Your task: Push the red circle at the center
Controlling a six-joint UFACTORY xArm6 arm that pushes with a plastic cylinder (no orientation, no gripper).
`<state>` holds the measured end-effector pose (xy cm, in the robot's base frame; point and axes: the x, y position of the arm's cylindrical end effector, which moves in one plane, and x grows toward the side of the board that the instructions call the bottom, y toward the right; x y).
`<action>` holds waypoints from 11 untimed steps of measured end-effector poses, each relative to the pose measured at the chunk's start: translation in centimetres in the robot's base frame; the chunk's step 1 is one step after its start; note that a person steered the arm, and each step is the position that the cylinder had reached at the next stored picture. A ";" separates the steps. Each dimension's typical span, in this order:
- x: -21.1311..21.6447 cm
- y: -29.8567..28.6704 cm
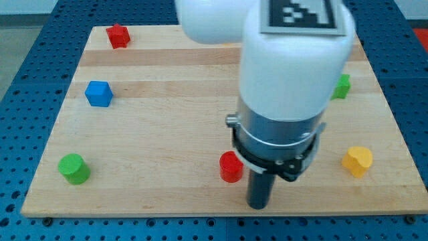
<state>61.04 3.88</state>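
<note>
The small red circle block (231, 167) lies low on the light wooden board (167, 134), just below centre of the frame. My tip (258, 205), a bare dark rod with nothing held, stands just right of it and slightly lower, near it.

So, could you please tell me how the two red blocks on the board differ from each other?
The red circle is a round cylinder; the other red block has an angular, star-like outline. The red circle sits near the view's bottom centre, right beside my tip, on its left and slightly above; the other red block lies far off at the board's top-left corner. Both are red and look similar in size.
</note>
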 end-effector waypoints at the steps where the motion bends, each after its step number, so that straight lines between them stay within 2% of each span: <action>1: -1.6 -2.1; 8: -13.8 -5.5; 11: -14.3 -3.6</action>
